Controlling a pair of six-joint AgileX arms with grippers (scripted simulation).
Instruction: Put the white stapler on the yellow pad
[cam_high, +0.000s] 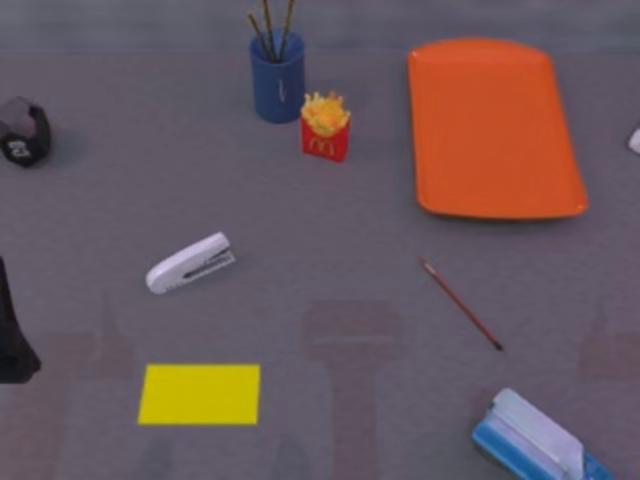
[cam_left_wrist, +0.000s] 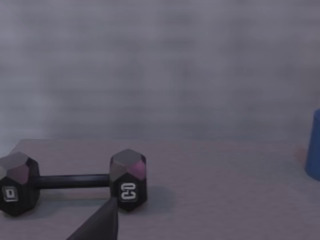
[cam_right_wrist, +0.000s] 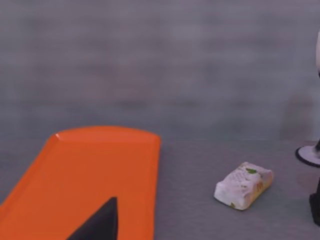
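Observation:
The white stapler (cam_high: 190, 263) lies at an angle on the table, left of centre. The yellow pad (cam_high: 199, 394) lies flat near the front edge, just below the stapler and apart from it. My left arm (cam_high: 14, 345) is parked at the table's left edge, well left of both. Its wrist view shows one dark fingertip (cam_left_wrist: 106, 222) with nothing against it and neither task object. My right arm is outside the top view. Its wrist view shows one dark fingertip (cam_right_wrist: 102, 222) over the orange tray (cam_right_wrist: 85, 180), holding nothing.
At the back stand a blue pen cup (cam_high: 277, 85), a red box of fries (cam_high: 326, 130) and the orange tray (cam_high: 495, 125). A black dumbbell (cam_high: 24, 130) sits at the far left. A pencil (cam_high: 461, 303) and a blue-and-white box (cam_high: 535, 440) lie at the front right. A white packet (cam_right_wrist: 244, 185) lies beside the tray.

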